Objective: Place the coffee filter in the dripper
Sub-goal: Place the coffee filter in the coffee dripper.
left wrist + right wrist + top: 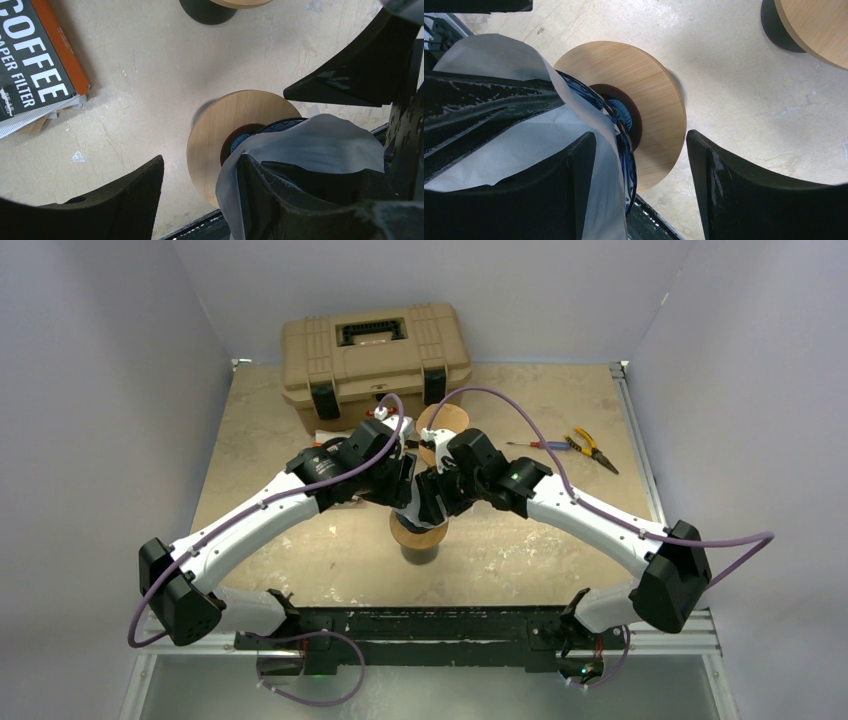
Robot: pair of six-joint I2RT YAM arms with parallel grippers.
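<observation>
From above, you have both arms meeting over the wooden stand at mid-table. The left gripper and right gripper are nose to nose, and the white paper filter shows between them. The tan toolbox, the pliers and a second wooden stand sit behind, the stand close to the work. In your left wrist view, the coffee filter lies draped over one finger of the left claw. Its jaws stand wide, so it seems to be pushing the paper rather than pinching it, steering the cone into the blue-rimmed dripper seated in the stand's hole. The filter sits tilted over the dripper's rim and does not look seated yet. The box of paper filters lies off to one side. In your right wrist view, the right claw is wide too. One finger is inside the paper's open mouth and the other is apart over the stand. It is probably there as a backstop, so the paper cannot slide off the rim.
</observation>
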